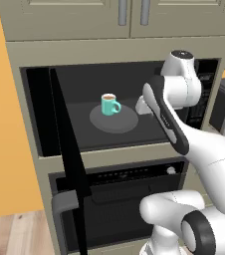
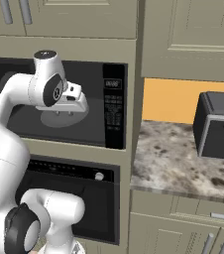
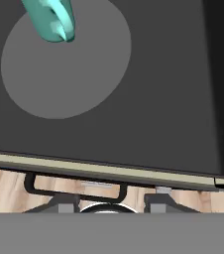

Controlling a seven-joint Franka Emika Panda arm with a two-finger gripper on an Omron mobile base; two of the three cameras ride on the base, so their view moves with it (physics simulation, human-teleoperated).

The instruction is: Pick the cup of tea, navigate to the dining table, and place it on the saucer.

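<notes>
The cup of tea (image 1: 109, 104), a teal-green mug with brown liquid and its handle to the right, stands on the grey round turntable (image 1: 114, 120) inside the open microwave. My gripper (image 1: 142, 105) hangs at the microwave's mouth, to the right of the cup and apart from it. In the hand view the cup (image 3: 52, 20) sits at the top left, far from my gripper (image 3: 111, 202), which is open with nothing between its fingers. In the right base view the arm hides the cup. The dining table and the saucer are out of view.
The microwave door (image 1: 67, 149) is swung open to the left and juts toward me. The microwave's control panel (image 2: 114, 106) flanks the cavity on the right. An oven (image 1: 124, 199) sits below. A granite counter (image 2: 183, 158) with a black appliance (image 2: 218, 126) lies to the right.
</notes>
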